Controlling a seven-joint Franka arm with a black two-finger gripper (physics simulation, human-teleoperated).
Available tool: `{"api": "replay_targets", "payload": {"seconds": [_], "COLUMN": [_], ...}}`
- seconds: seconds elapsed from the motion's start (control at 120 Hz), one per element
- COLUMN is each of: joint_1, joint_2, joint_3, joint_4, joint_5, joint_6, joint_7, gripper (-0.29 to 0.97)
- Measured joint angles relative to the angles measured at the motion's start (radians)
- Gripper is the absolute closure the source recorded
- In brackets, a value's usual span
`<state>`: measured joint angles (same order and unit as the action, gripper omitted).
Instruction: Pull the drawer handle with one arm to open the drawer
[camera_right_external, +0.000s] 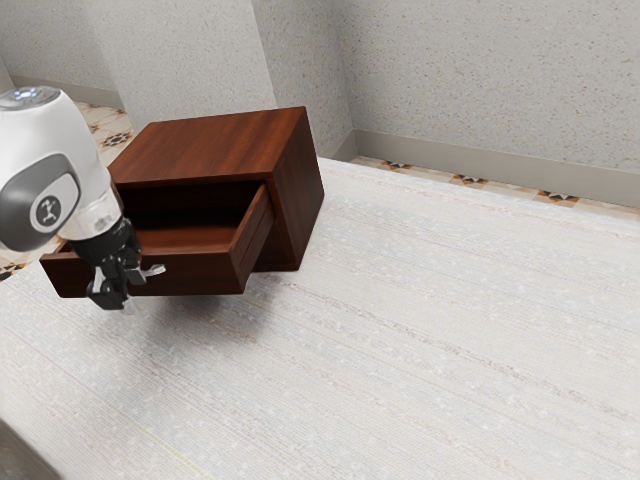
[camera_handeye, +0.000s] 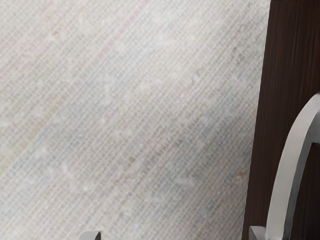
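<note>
The exterior view showed the wooden cabinet (camera_right_external: 215, 150) with its drawer (camera_right_external: 195, 272) drawn well out of it. The gripper (camera_right_external: 110, 288) was at the drawer front, touching the silver handle (camera_right_external: 152, 269). Close in, the wrist view showed the fingertips (camera_handeye: 90, 235) spread wide, with the handle just outside one of them and not pinched. Beyond the cabinet's front edge, the pale surface (camera_right_external: 420, 340) lay open.

Pale off-white counter (camera_right_external: 450, 340) with a fine woven-looking grain, speckled grey-beige plaster walls (camera_right_external: 480, 70) behind it, a plain grey skirting board (camera_right_external: 500, 163), and a strip of patterned brown-and-cream floor tiles (camera_right_external: 470, 181). Soft, even light.
</note>
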<state>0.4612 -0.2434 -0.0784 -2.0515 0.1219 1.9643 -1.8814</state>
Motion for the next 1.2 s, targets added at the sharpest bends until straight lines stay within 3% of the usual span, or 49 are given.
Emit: {"api": "replay_targets", "payload": {"seconds": [0.692, 0.958, 1.2], "joint_1": [-0.010, -0.017, -0.133], "joint_2": [0.003, 0.005, 0.091], "joint_3": [0.005, 0.002, 0.002], "joint_4": [0.066, 0.180, 0.376], "joint_5": [-0.034, -0.036, -0.122], "joint_6": [-0.093, -0.161, -0.206], "joint_7": [0.003, 0.003, 0.002], "gripper": [0.37, 0.36, 0.16]}}
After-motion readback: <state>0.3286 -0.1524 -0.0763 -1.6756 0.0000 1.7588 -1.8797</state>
